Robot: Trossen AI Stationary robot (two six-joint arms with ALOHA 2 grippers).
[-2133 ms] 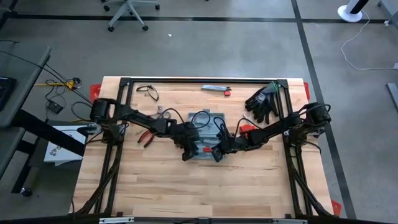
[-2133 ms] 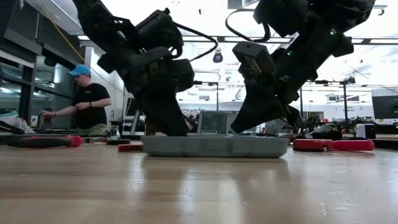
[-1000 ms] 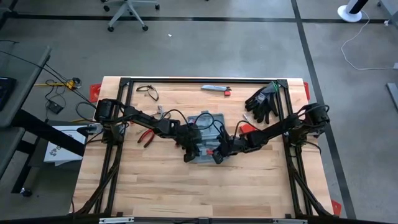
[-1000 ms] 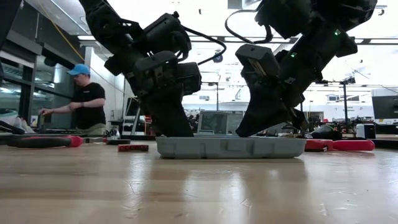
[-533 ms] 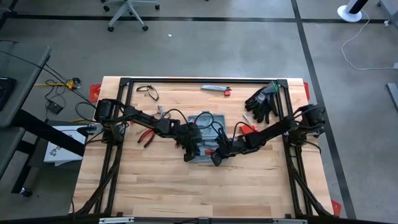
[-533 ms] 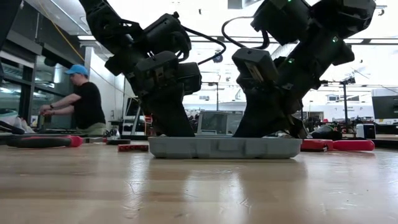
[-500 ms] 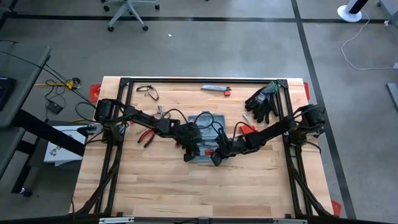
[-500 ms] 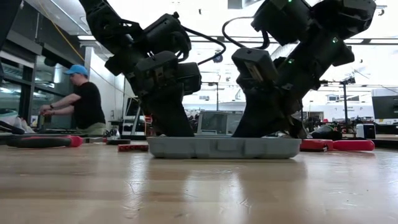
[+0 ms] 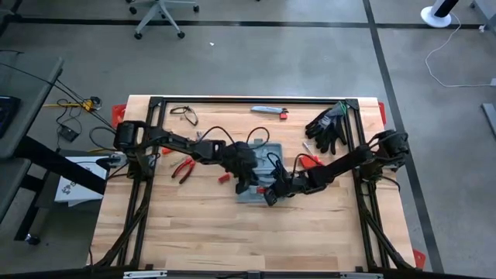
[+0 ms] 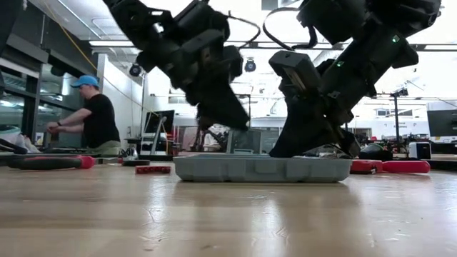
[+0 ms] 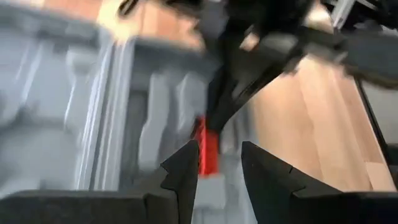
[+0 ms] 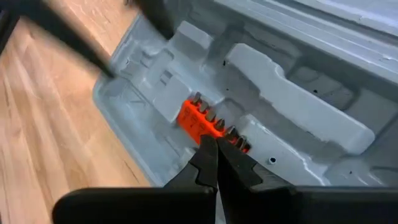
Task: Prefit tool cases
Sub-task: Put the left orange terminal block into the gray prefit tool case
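A person (image 10: 98,123) in a blue cap and black shirt is standing at a bench in the room beyond the counter's left end, seen only in the low view. On the wooden counter (image 9: 201,232) itself, red-handled pliers (image 9: 183,168) are lying toward the left side, with a small red piece (image 9: 223,177) just beside the left arm.

At the middle of the counter, the tool case (image 9: 262,152) is lying open and flat, grey-blue, its moulded recesses facing up. Both arms are reaching in over it. The left claw (image 11: 217,163) is hanging above the case, clear of the plastic in the low view, its fingers parted with nothing between them. In the left wrist view a red piece sits in a recess beyond those fingers. The right claw (image 12: 216,163) is angling down into the case's near half, its fingers pressed together, tips just beside an orange bit holder (image 12: 208,124) that is sitting in one of the recesses; whether the tips are touching it cannot be told.

Toward the far edge of the counter, a slim grey bar (image 9: 267,110) is lying behind the case, and black gloves (image 9: 328,128) are resting near the right far corner.
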